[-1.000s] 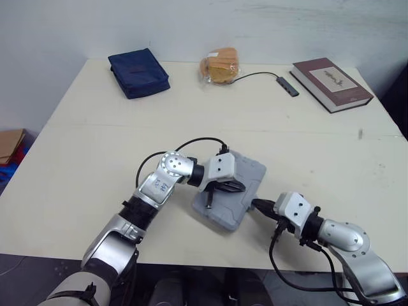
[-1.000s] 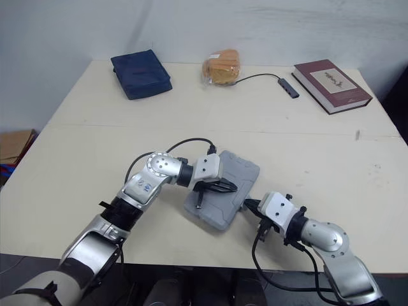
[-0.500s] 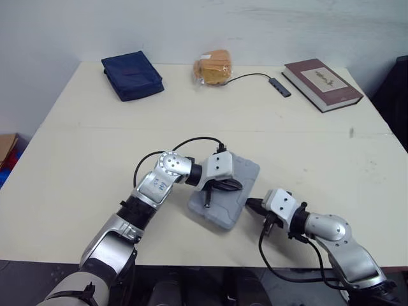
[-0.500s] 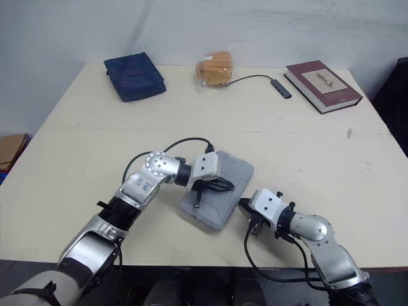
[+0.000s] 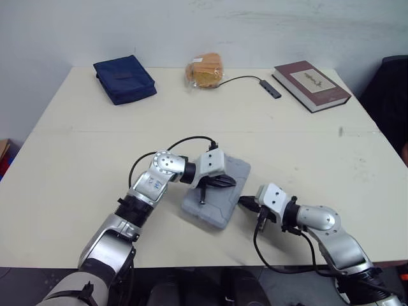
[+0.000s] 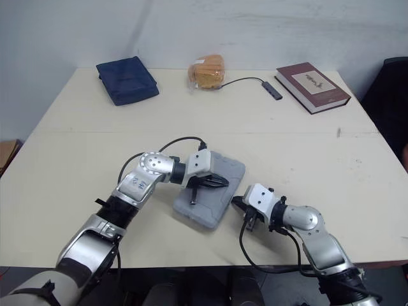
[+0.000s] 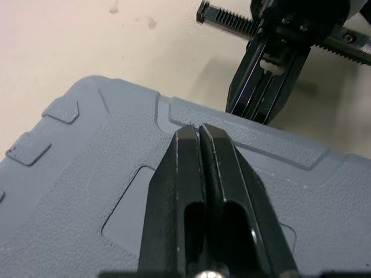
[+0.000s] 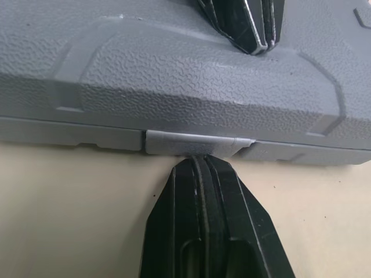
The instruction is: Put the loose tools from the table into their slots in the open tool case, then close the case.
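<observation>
The grey tool case (image 5: 213, 194) lies near the table's front edge with its lid already down, so stowing the tools looks finished. What seems left is securing the latch (image 8: 197, 141) on its side. The left gripper (image 7: 200, 132), fingers pressed together and holding nothing, rests on the lid. The right gripper (image 8: 200, 165), also pinched shut and empty, has its tips right at the latch. Compared with a second ago, the case and left gripper match; the right gripper has edged slightly nearer, and the camera itself has shifted
</observation>
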You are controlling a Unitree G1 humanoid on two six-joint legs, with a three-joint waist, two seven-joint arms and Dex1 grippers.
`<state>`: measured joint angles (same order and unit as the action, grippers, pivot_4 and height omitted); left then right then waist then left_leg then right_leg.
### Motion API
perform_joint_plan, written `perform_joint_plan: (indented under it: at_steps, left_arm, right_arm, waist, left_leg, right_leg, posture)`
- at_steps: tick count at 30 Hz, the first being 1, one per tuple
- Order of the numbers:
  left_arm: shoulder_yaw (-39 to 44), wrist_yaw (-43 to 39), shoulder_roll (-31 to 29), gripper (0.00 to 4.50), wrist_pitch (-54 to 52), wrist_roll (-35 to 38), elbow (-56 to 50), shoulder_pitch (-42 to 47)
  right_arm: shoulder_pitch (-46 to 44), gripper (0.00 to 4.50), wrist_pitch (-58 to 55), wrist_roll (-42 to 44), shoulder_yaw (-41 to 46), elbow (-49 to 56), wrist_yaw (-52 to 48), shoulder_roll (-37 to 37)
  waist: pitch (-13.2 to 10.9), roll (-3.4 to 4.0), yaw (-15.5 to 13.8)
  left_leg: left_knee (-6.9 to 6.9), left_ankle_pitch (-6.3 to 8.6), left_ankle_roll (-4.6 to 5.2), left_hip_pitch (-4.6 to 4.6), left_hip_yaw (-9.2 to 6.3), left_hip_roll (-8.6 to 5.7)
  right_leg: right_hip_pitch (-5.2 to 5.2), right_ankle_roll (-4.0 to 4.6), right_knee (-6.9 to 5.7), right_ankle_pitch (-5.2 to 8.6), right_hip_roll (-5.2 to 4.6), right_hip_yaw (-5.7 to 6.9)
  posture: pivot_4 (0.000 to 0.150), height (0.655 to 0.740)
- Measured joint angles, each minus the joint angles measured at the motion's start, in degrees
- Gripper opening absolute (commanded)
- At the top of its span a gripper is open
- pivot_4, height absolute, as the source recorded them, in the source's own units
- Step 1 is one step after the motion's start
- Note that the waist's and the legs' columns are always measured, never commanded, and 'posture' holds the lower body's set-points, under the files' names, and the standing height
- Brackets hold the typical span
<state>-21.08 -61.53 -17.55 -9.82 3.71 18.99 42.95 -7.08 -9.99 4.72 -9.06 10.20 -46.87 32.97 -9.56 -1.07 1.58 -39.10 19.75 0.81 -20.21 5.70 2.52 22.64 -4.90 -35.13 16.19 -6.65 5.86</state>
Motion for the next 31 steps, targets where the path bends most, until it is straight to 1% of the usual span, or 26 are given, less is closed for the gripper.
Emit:
perform_joint_plan:
  at_steps: [3,5,6,8,9,13,15,16,19,24,26,28,31]
  left_arm:
    - [3.17,-3.64,-0.89,0.06,4.62,3.83,-0.19,-2.14]
    - [5.31,-5.66,-2.74,0.06,5.99,5.88,-0.49,-3.38]
    - [6.29,-6.32,-3.99,0.29,6.33,6.58,-0.82,-3.85]
    - [9.86,-7.55,-7.97,0.88,6.03,8.73,-2.99,-5.40]
    - [11.65,-7.94,-9.83,1.28,5.37,9.85,-4.33,-5.91]
    - [17.33,-7.68,-16.26,3.19,1.44,12.85,-10.19,-9.71]
    - [19.91,-7.59,-21.46,4.13,-0.52,13.19,-11.86,-14.09]
    - [21.43,-7.49,-24.10,4.48,-0.98,13.16,-11.88,-16.55]
    - [25.54,-6.74,-28.98,4.48,-1.53,13.07,-11.79,-21.07]
    - [33.24,-3.39,-34.23,4.48,-3.19,13.07,-11.80,-28.09]
    - [36.73,-1.47,-34.61,4.48,-3.90,13.21,-12.56,-32.32]
    - [37.81,0.16,-33.96,4.48,-3.92,13.26,-14.19,-34.62]
    - [37.97,2.21,-32.39,4.48,-3.80,13.28,-16.14,-34.97]
  right_arm:
    - [1.98,0.00,2.99,3.04,3.48,2.75,-2.71,2.91]
    - [4.15,0.00,5.77,5.41,7.28,3.52,-5.04,5.57]
    - [5.18,0.00,6.33,6.88,9.16,3.83,-6.44,7.14]
    - [7.20,0.67,4.25,10.96,14.35,4.79,-9.82,12.06]
    - [7.44,1.01,2.56,12.93,17.26,4.95,-10.76,13.82]
    - [7.41,3.03,2.86,17.01,24.62,5.44,-15.11,19.01]
    - [7.80,4.03,4.11,17.96,27.65,4.95,-17.73,21.17]
    - [7.91,4.48,4.99,18.14,29.16,4.11,-19.00,22.29]
    - [8.43,4.48,7.55,18.05,32.77,1.49,-22.16,25.04]
    - [8.50,4.48,9.43,17.94,36.87,-1.78,-26.17,28.97]
    - [7.08,4.48,10.17,17.61,37.64,-4.40,-26.15,29.76]
    - [5.01,4.48,10.43,17.13,36.73,-6.24,-25.81,29.72]
    - [1.97,4.48,11.27,16.99,33.98,-6.64,-25.02,29.29]
  waist:
    - [-0.32,0.50,-0.18]
    - [-0.43,0.57,-0.30]
    - [-0.53,0.59,-0.36]
    - [-0.76,0.61,-0.26]
    - [-0.78,0.60,-0.22]
    - [-0.79,0.61,-0.23]
    - [-0.85,0.70,-0.04]
    - [-0.87,0.71,0.02]
    - [-0.95,0.65,-0.29]
    - [-0.98,0.67,-1.41]
    - [-0.98,0.68,-1.40]
    - [-0.99,0.69,-1.52]
    - [-1.01,0.72,-1.64]
  left_leg:
    - [0.01,-0.01,-0.02,-0.15,-0.01,-0.01]
    - [0.00,-0.02,-0.03,-0.22,-0.02,-0.02]
    - [0.00,-0.02,-0.03,-0.23,-0.01,-0.03]
    - [0.00,-0.02,0.00,-0.23,0.05,-0.04]
    - [0.00,-0.02,0.01,-0.24,0.05,-0.05]
    - [0.03,0.01,0.04,-0.23,0.02,-0.03]
    - [0.12,0.03,0.01,-0.22,0.06,0.00]
    - [0.13,0.03,0.00,-0.22,0.11,0.02]
    - [0.12,0.03,0.01,-0.31,0.15,0.00]
    - [0.12,0.05,0.01,-0.52,0.25,0.00]
    - [0.12,0.04,-0.04,-0.64,0.27,0.02]
    - [0.08,0.01,-0.10,-0.84,0.21,0.02]
    - [0.08,-0.16,-0.38,-0.94,0.13,0.02]
  right_leg:
    - [0.13,0.01,0.00,0.01,0.02,0.02]
    - [0.18,0.01,0.02,0.01,0.08,0.12]
    - [0.18,0.00,0.02,0.00,0.10,0.17]
    - [0.19,-0.05,0.05,-0.03,0.09,0.23]
    - [0.19,-0.07,0.07,-0.04,0.08,0.26]
    - [0.18,-0.07,0.13,-0.04,0.08,0.23]
    - [0.21,-0.06,0.16,-0.03,0.09,0.19]
    - [0.28,-0.04,0.15,-0.02,0.10,0.20]
    - [0.38,-0.04,0.14,-0.02,0.06,0.19]
    - [0.74,-0.05,0.10,-0.02,0.01,0.04]
    - [0.87,-0.04,0.09,-0.02,-0.01,0.00]
    - [1.00,-0.03,0.09,-0.02,-0.03,-0.04]
    - [1.05,0.00,0.07,-0.04,-0.05,-0.03]
  posture:
    - [0.150,0.7400]
    - [0.150,0.7400]
    - [0.150,0.7400]
    - [0.150,0.7400]
    - [0.150,0.7400]
    - [0.150,0.7400]
    - [0.150,0.7400]
    - [0.150,0.7400]
    - [0.150,0.7400]
    - [0.150,0.7400]
    - [0.150,0.7400]
    - [0.150,0.7400]
    - [0.150,0.7400]
